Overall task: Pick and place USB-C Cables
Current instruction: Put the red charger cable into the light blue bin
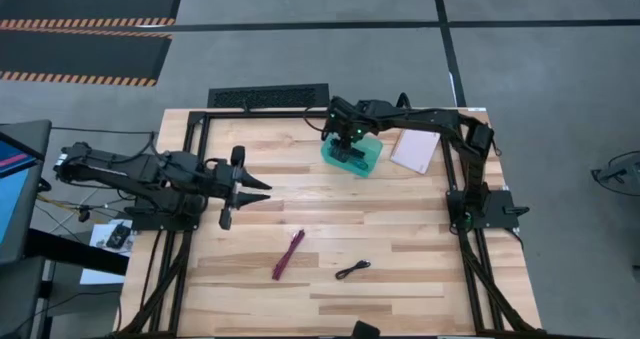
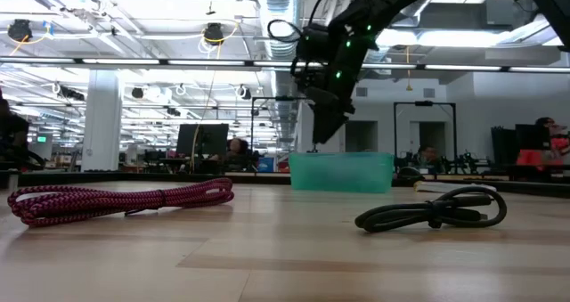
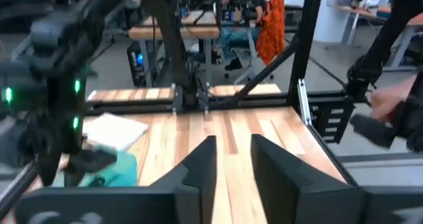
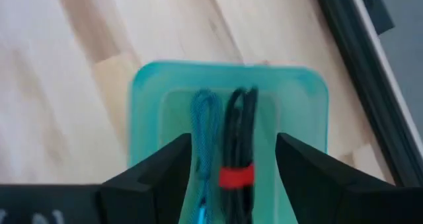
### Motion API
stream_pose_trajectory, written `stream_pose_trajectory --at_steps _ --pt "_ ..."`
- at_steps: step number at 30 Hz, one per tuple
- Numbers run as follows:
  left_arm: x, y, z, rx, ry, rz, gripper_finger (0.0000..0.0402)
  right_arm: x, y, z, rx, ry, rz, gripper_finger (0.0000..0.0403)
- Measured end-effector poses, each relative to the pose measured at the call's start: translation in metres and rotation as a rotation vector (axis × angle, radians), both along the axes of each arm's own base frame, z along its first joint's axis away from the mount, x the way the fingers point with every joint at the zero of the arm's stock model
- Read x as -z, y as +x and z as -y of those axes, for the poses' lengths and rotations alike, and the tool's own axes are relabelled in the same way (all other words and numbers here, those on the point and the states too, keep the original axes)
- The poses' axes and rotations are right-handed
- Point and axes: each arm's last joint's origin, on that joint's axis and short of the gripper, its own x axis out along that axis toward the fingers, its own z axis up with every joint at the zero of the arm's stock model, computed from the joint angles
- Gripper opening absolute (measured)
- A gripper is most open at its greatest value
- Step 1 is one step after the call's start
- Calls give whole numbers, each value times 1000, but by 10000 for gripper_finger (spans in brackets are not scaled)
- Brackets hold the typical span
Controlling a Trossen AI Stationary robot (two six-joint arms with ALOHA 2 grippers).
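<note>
The teal tray [image 4: 149,92] lies at the table's far side and holds the light blue cable [image 4: 203,128] and the black cable with a red band [image 4: 239,135]. My right gripper [image 4: 232,145] hovers open above the tray [image 2: 341,171], a finger on either side of these two cables, touching neither. The magenta-purple cable [image 1: 288,254] and the all-black cable [image 1: 352,269] lie flat on the wood nearer the table's near edge. In the low view the magenta-purple cable [image 2: 125,199] shows left and the all-black cable [image 2: 436,211] right. My left gripper [image 1: 262,191] waits open at the table's left.
A flat pale pink packet [image 1: 415,151] lies right of the tray [image 1: 372,159]. Black frame rails [image 1: 175,179] run along the table's sides. Bare wood [image 1: 330,214] stretches between the tray and the two loose cables.
</note>
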Motion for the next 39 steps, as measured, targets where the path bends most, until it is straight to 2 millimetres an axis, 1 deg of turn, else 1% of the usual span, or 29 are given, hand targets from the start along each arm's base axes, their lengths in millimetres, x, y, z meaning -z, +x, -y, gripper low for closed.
stream_pose_trajectory --at_steps 2,6,12,15,17,20,22,24,26,28,30,34,37,39 --pt "2 2 0 -7 -4 -17 101 -11 -4 -2 -1 -9 23 246" --pt "4 3 -1 -44 -3 -30 126 -43 -16 -7 -10 -27 103 243" --pt "7 1 -2 -65 -29 -71 141 -104 -48 -22 24 -77 267 239" --pt "10 1 -2 -70 -37 -101 142 -127 -65 -39 48 -59 322 238" --pt "12 3 -2 -75 -42 -116 142 -141 -77 -55 43 -28 339 238" --pt "14 6 -2 -75 -42 -120 142 -156 -97 -86 20 47 340 238" --pt "12 7 -2 -81 -55 -107 142 -165 -113 -109 6 117 330 238" --pt "15 8 -4 -89 -62 -128 142 -174 -132 -133 5 188 331 238" --pt "16 9 -6 -94 -93 -140 142 -184 -150 -158 15 243 362 238" --pt "18 12 -7 -86 -117 -155 142 -192 -164 -181 23 272 408 238" --pt "24 16 -6 -71 -115 -206 142 -198 -175 -204 21 272 455 238" --pt "40 34 0 -94 -151 -294 142 -201 -191 -244 26 187 542 238" --pt "60 52 7 -133 -136 -380 142 -193 -197 -273 12 116 587 238" --pt "74 63 11 -175 -125 -432 142 -185 -197 -289 4 89 593 238"
